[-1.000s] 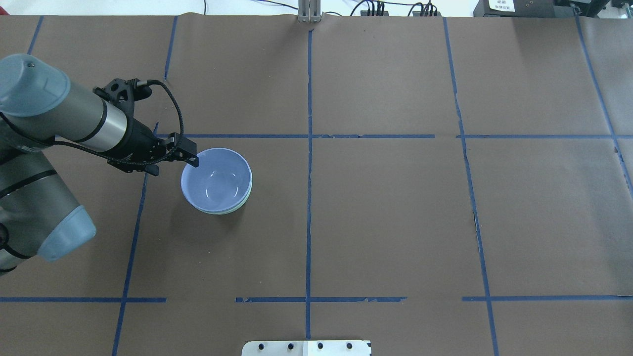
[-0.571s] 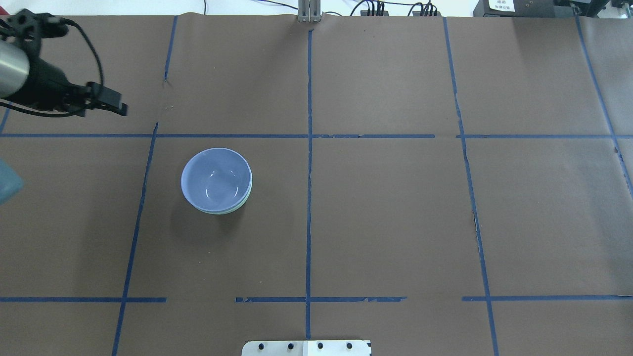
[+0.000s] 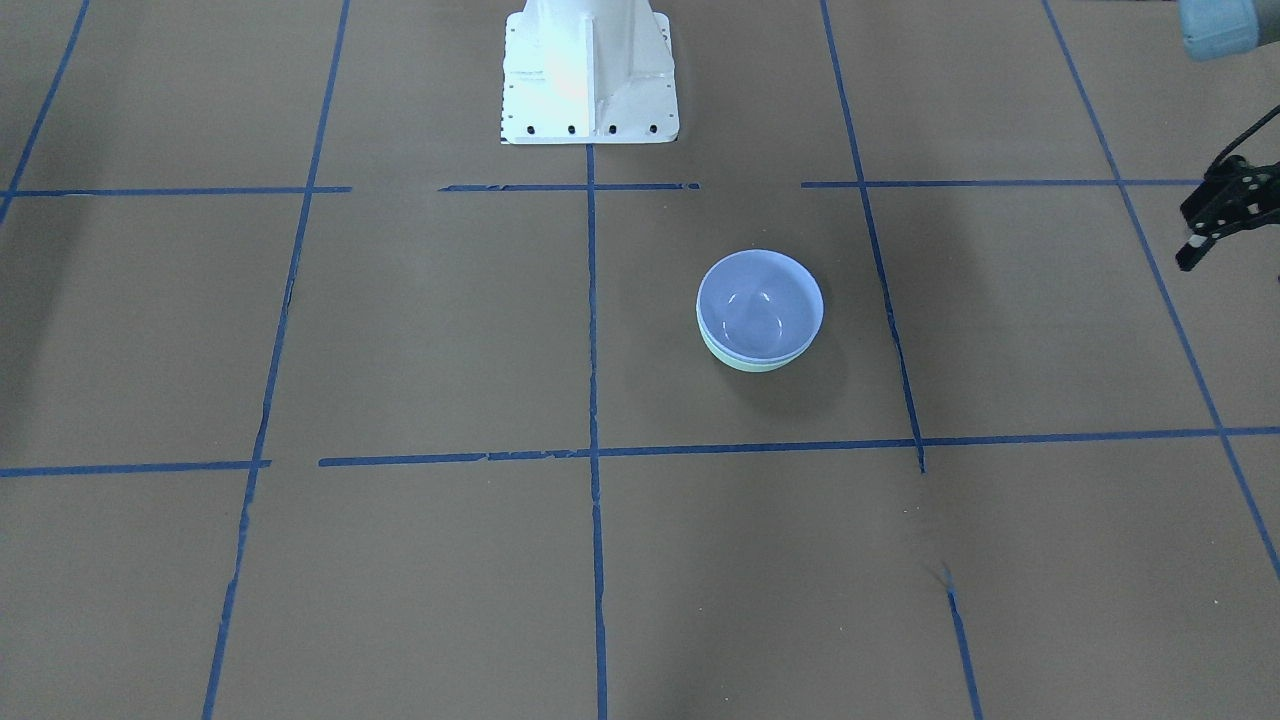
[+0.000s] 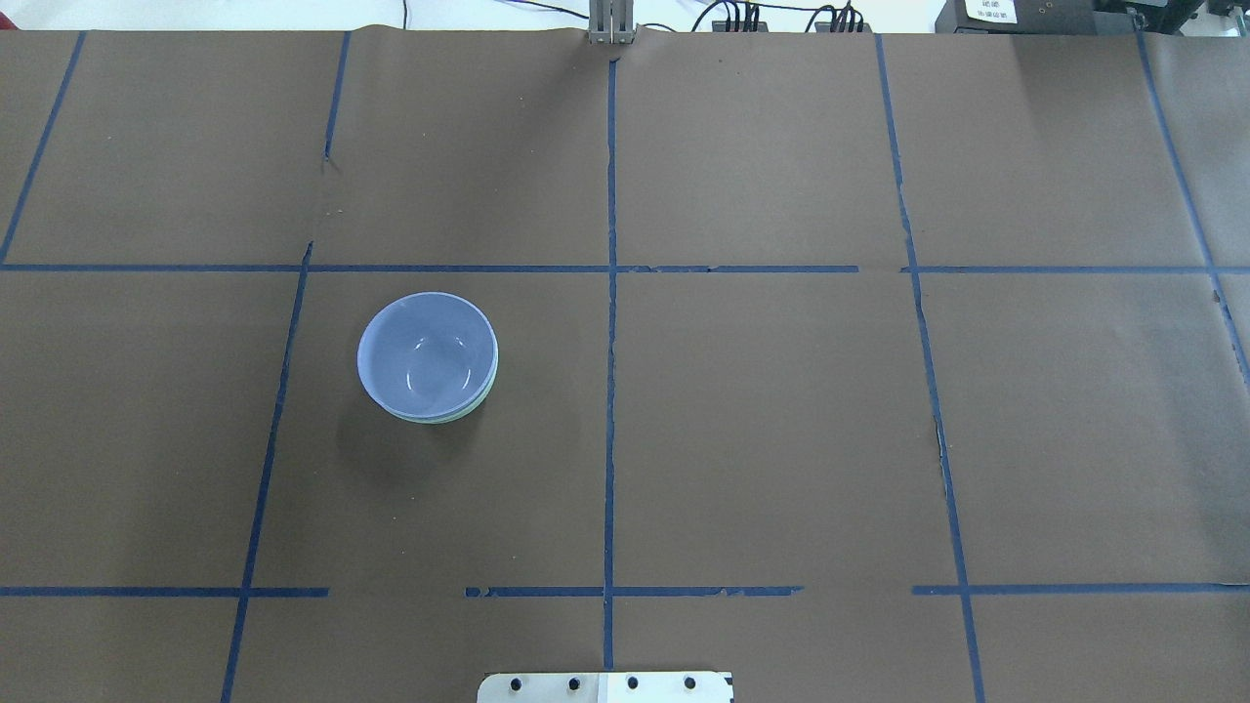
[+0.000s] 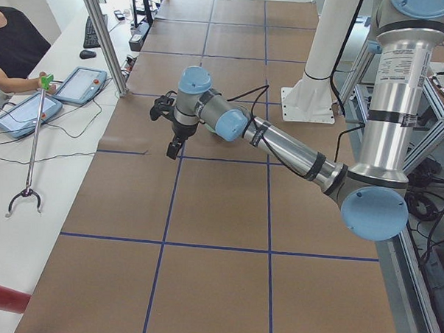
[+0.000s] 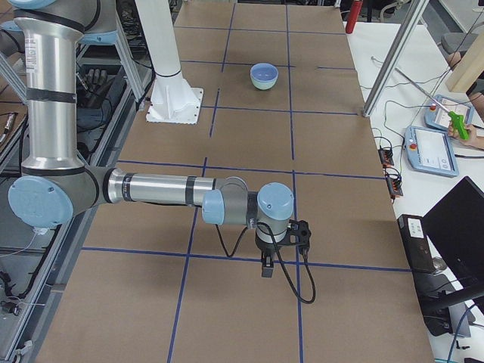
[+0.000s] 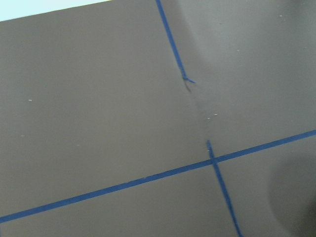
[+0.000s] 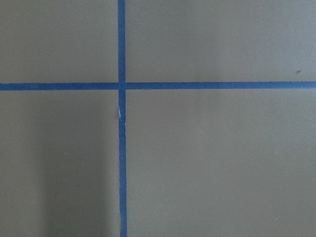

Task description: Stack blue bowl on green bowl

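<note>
The blue bowl sits nested inside the green bowl, left of the table's middle. Only a thin mint rim of the green bowl shows under it. The pair also shows in the front view, blue bowl in green bowl, and far off in the right side view. My left gripper is empty, well away from the bowls at that view's right edge, jaws wide open. It also shows in the left side view. My right gripper hangs over bare table far from the bowls; it is open.
The robot's white base stands at the table's near edge, its plate showing in the overhead view. Blue tape lines grid the brown table cover. Operators, tablets and a metal post stand beyond the far edge.
My left gripper was at the blue bowl's left rim; it has drawn back left and up, out of the overhead view. The stacked bowls have not moved.
</note>
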Robot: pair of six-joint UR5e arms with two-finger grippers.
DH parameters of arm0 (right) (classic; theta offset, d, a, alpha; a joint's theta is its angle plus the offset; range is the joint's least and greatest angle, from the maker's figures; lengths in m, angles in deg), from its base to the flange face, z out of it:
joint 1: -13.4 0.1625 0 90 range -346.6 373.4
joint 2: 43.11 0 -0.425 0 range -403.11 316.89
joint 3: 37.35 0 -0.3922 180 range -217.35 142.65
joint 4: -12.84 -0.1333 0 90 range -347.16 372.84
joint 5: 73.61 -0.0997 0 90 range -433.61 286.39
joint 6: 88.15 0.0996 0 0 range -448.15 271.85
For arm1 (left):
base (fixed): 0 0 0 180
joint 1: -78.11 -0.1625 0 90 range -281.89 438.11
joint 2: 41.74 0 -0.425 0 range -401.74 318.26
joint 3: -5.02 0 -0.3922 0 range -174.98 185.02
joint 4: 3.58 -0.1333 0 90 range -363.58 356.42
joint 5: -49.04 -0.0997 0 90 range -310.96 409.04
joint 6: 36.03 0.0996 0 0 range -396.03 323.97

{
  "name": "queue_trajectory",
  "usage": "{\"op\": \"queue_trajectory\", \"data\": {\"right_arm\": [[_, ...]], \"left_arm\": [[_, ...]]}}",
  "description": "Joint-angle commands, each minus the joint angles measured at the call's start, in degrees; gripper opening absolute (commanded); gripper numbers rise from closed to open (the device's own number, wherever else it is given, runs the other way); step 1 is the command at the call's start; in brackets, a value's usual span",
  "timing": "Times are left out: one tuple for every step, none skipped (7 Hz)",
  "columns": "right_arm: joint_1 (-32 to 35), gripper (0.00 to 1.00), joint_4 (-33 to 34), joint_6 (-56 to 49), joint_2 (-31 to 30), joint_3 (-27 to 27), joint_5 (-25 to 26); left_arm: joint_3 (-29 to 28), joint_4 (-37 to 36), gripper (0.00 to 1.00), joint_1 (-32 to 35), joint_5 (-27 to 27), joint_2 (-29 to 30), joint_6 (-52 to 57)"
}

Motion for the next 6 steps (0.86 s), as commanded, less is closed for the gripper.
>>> {"op": "queue_trajectory", "data": {"right_arm": [[0.0, 1.0, 0.08, 0.0, 0.0, 0.0, -0.05], [0.0, 1.0, 0.08, 0.0, 0.0, 0.0, 0.04], [0.0, 1.0, 0.0, 0.0, 0.0, 0.0, 0.04], [0.0, 1.0, 0.08, 0.0, 0.0, 0.0, 0.04], [0.0, 1.0, 0.08, 0.0, 0.0, 0.0, 0.04], [0.0, 1.0, 0.0, 0.0, 0.0, 0.0, -0.05]], "left_arm": [[-7.29, -5.42, 1.0, 7.98, 0.58, -2.88, 10.05], [-11.16, -5.59, 1.0, 9.93, 0.49, -3.33, 15.66], [-13.38, -5.85, 1.0, 11.77, 0.67, -3.51, 16.24], [-13.84, -6.2, 1.0, 11.88, 0.67, -4.47, 16.16], [-13.84, -6.2, 1.0, 11.88, 0.75, -6.05, 15.98], [-14.1, -5.59, 1.0, 11.88, 0.93, -8.06, 15.72]]}}
